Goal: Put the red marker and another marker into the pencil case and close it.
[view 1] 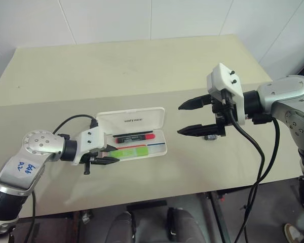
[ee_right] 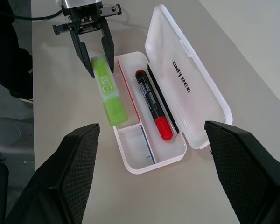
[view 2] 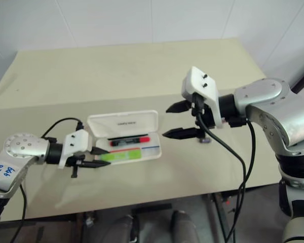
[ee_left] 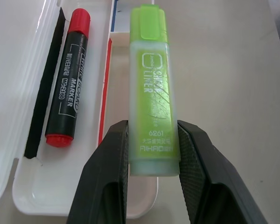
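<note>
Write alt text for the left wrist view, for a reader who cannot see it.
The left gripper clamps the end of a light green highlighter between its two black fingers, holding it over the near edge of an open white pencil case. A black whiteboard marker with red cap already lies inside the case, beside the highlighter.

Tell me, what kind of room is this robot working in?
Probably a lab or test room, not a home. A plain beige table stands against a bare white tiled wall, and on it lies a white pencil case with markers, laid out for practice.
</note>
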Tool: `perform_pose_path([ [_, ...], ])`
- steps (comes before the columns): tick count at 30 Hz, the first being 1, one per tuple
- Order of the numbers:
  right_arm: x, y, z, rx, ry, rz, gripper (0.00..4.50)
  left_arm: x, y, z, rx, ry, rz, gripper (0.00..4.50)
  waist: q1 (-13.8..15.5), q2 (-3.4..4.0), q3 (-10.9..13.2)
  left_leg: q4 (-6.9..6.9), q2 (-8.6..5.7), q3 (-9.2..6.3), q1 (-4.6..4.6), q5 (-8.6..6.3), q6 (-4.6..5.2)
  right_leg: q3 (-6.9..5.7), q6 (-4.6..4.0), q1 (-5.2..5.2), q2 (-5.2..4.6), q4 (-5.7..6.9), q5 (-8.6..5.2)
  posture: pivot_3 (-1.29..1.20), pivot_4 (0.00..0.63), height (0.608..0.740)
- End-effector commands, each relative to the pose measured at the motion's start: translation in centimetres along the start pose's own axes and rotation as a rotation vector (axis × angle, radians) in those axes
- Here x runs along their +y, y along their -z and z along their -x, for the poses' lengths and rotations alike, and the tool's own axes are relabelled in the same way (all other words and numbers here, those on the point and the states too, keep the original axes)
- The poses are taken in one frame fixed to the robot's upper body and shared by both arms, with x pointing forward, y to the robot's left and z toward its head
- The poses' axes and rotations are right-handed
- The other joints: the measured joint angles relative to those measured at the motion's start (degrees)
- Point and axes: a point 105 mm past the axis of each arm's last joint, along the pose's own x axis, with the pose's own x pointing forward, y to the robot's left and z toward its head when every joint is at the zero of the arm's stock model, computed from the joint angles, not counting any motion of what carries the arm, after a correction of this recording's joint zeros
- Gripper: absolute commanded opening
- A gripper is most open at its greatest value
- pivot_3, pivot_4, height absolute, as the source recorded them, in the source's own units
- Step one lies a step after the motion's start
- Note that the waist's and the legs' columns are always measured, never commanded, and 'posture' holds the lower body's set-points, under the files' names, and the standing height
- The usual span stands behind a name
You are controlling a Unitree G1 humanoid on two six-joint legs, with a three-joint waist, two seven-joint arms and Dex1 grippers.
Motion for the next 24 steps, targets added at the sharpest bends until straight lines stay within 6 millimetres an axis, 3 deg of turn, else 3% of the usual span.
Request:
perform_pose_path([
  [1, 0.02, -0.83, 0.50, -0.019, 0.015, 0.044, 3.81, 0.79, -0.06, 0.97, 0.011, -0.049, -0.028, 1.09, 0.0, 0.00, 0.0, 0.00, 0.00, 0.00, 0.00, 0.00, 0.00, 0.00, 0.00, 0.00, 0.00, 0.00, 0.00, 0.00, 0.150, 0.740],
  [24, -0.21, -0.96, 0.48, -0.020, 0.030, 0.053, 3.81, 0.63, 0.28, 0.30, -0.003, -0.026, -0.006, 1.09, 0.0, 0.00, 0.0, 0.00, 0.00, 0.00, 0.00, 0.00, 0.00, 0.00, 0.00, 0.00, 0.00, 0.01, 0.00, 0.00, 0.150, 0.740],
])
